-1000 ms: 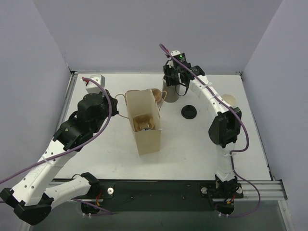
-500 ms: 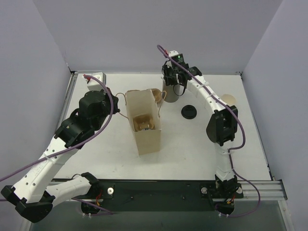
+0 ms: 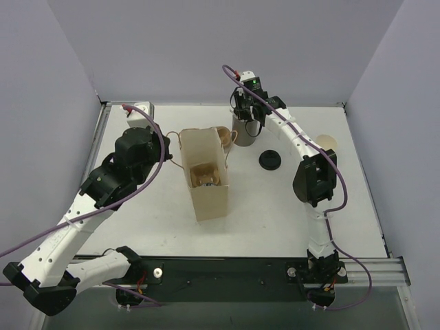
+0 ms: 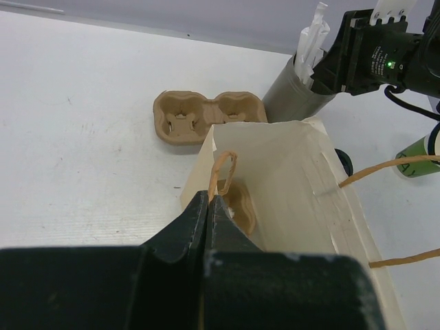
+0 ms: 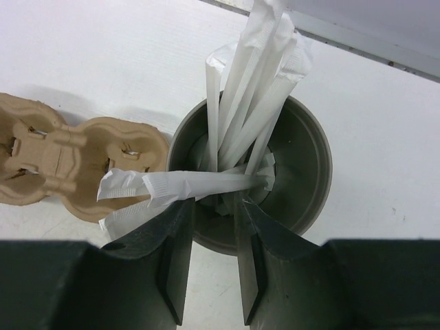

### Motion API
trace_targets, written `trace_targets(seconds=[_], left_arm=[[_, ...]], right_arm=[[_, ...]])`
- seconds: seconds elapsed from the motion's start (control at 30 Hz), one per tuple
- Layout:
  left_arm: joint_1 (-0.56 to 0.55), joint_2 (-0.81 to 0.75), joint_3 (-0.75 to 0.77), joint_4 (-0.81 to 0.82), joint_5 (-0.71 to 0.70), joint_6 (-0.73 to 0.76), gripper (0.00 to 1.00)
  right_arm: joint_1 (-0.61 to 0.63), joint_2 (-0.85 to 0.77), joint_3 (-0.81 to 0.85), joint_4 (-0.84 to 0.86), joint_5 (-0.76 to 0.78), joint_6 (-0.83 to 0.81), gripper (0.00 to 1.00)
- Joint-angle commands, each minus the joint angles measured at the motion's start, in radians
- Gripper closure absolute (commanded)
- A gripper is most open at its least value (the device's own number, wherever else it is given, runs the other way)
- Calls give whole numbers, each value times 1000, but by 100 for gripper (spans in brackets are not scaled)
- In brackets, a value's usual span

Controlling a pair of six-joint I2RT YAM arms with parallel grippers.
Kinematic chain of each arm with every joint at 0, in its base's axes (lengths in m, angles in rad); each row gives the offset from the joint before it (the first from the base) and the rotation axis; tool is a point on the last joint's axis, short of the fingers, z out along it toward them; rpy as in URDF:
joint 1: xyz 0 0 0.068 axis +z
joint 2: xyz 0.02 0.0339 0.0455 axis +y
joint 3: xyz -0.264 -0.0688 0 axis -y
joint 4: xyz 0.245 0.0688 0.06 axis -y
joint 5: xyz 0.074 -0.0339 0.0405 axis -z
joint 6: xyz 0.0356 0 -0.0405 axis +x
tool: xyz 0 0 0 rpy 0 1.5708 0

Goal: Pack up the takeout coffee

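The green coffee cup (image 3: 329,142) stands at the right, part hidden by my right arm, and shows at the edge of the left wrist view (image 4: 418,148). Its black lid (image 3: 269,159) lies apart on the table. The paper bag (image 3: 206,180) stands open in the middle with a brown carrier inside. My left gripper (image 4: 210,201) is shut on the bag's near string handle (image 4: 224,167), at the bag's left side in the top view (image 3: 167,146). My right gripper (image 5: 214,206) is open just above the near rim of the grey cup (image 5: 306,175), touching its white straws (image 5: 251,82).
A second brown cup carrier (image 4: 206,118) lies flat behind the bag, left of the grey cup (image 3: 244,132). The bag's other string handles (image 4: 395,165) reach out to the right. Grey walls close the back and sides.
My right gripper has moved a little back and left over the grey cup. My left arm has shifted slightly back, still holding the handle.
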Motion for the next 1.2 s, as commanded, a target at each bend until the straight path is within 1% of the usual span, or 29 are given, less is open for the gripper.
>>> trace_targets(seconds=[0.0, 0.4, 0.5, 0.53, 0.6, 0.63, 0.97, 1.17], left_arm=[[7, 4, 54, 24, -5, 23, 100], [10, 16, 57, 20, -1, 32, 100], [13, 19, 57, 21, 2, 34, 100], [13, 18, 59, 21, 2, 34, 100], [13, 18, 56, 21, 5, 32, 100], [13, 16, 53, 24, 5, 34, 100], [14, 16, 25, 60, 19, 37, 100], [14, 16, 16, 64, 22, 40, 100]], right_arm=[[-5, 21, 54, 50, 20, -17, 75], [1, 82, 105, 82, 33, 3, 74], [11, 75, 107, 88, 76, 0, 87], [12, 72, 110, 88, 87, -6, 93], [18, 50, 116, 82, 110, -15, 99], [17, 42, 117, 80, 125, -15, 100], [31, -86, 82, 91, 236, -71, 100], [40, -135, 76, 99, 253, -71, 100]])
